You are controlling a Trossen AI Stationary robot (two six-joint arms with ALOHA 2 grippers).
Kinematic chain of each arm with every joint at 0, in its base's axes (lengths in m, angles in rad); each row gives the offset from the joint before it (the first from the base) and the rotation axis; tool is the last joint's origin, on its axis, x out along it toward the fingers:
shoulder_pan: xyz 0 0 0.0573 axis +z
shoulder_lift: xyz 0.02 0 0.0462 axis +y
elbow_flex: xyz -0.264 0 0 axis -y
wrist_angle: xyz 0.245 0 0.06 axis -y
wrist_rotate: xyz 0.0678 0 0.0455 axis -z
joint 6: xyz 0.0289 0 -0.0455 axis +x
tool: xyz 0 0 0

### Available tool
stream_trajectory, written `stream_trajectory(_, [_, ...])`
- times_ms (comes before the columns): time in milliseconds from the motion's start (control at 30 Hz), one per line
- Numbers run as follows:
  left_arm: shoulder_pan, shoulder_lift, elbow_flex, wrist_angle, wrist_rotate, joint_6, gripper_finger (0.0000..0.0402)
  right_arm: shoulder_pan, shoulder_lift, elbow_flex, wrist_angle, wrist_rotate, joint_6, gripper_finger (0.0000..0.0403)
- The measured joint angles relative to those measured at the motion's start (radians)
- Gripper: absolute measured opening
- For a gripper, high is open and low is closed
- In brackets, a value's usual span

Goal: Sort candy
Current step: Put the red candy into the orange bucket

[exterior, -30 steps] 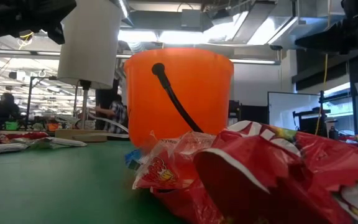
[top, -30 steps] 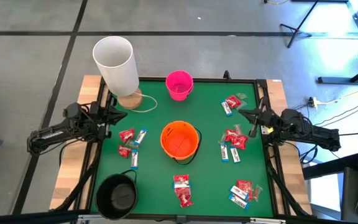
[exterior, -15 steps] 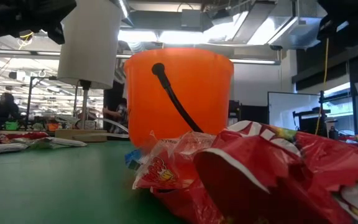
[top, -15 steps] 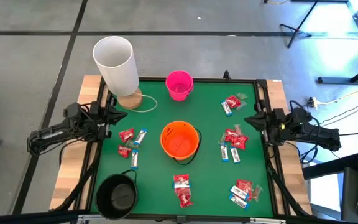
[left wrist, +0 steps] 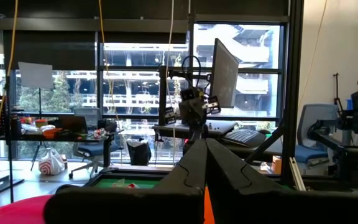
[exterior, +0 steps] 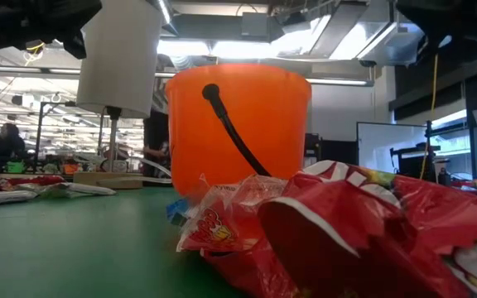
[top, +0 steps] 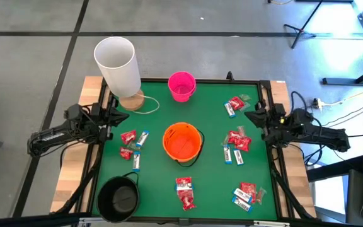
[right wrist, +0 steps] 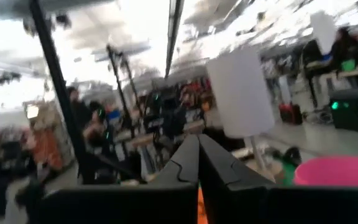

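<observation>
A: Which step is in hand?

B: None of the sorting is judged to be done yet. The candy [top: 239, 140], small shiny red crinkly packets and narrow white-and-blue bars, is seen scattered in clusters on the green counter [top: 213, 183] all around the round orange plastic bucket [top: 182, 142]. No piece is held.

A: How are the grippers placed?

B: The left gripper [top: 120, 115] is kept at the counter's edge on the side of the orange bucket where the tall white cylinder [top: 118, 64] stands, its fingers pressed together on nothing. The right gripper [top: 253, 117] is found on the opposite side of the bucket, above the counter's edge, likewise closed and empty.

A: What is called for next?

B: A gripper would have to be opened, lowered over one piece, probably in the cluster nearest the bucket on the right arm's side, and closed across the wrapper.

A: How do the bars lie?

B: Flat on the counter, long axes pointed variously; no common direction can be made out
</observation>
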Motion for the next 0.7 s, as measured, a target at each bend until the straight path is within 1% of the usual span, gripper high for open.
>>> stream_trajectory(67, [0.000, 0.000, 0.000, 0.000, 0.000, 0.000, 0.0000, 0.000, 0.061, 0.030, -0.064, -0.005, -0.040, 0.0001])
stream_trajectory(133, [0.000, 0.000, 0.000, 0.000, 0.000, 0.000, 0.0000, 0.000, 0.117, 0.081, -0.189, 0.041, -0.070, 0.0001])
stream_trajectory(200, [0.000, 0.000, 0.000, 0.000, 0.000, 0.000, 0.0000, 0.000, 0.172, 0.138, -0.329, 0.158, -0.086, 0.0001])
stream_trajectory(267, [0.000, 0.000, 0.000, 0.000, 0.000, 0.000, 0.0000, 0.000, 0.224, 0.183, -0.468, 0.311, -0.088, 0.0001])
stream_trajectory(333, [0.000, 0.000, 0.000, 0.000, 0.000, 0.000, 0.0000, 0.000, 0.274, 0.222, -0.568, 0.447, -0.089, 0.0001])
stream_trajectory(367, [0.000, 0.000, 0.000, 0.000, 0.000, 0.000, 0.0000, 0.000, 0.295, 0.236, -0.599, 0.499, -0.089, 0.0001])
stream_trajectory(433, [0.000, 0.000, 0.000, 0.000, 0.000, 0.000, 0.0000, 0.000, 0.333, 0.246, -0.623, 0.569, -0.090, 0.0001])
stream_trajectory(567, [0.000, 0.000, 0.000, 0.000, 0.000, 0.000, 0.0000, 0.000, 0.399, 0.247, -0.621, 0.646, -0.117, 0.0006])
stream_trajectory(633, [0.000, 0.000, 0.000, 0.000, 0.000, 0.000, 0.0000, -0.004, 0.441, 0.247, -0.623, 0.679, -0.115, 0.0021])
stream_trajectory(700, [0.000, 0.000, 0.000, 0.000, 0.000, 0.000, 0.0000, -0.030, 0.487, 0.247, -0.625, 0.677, -0.084, 0.0048])
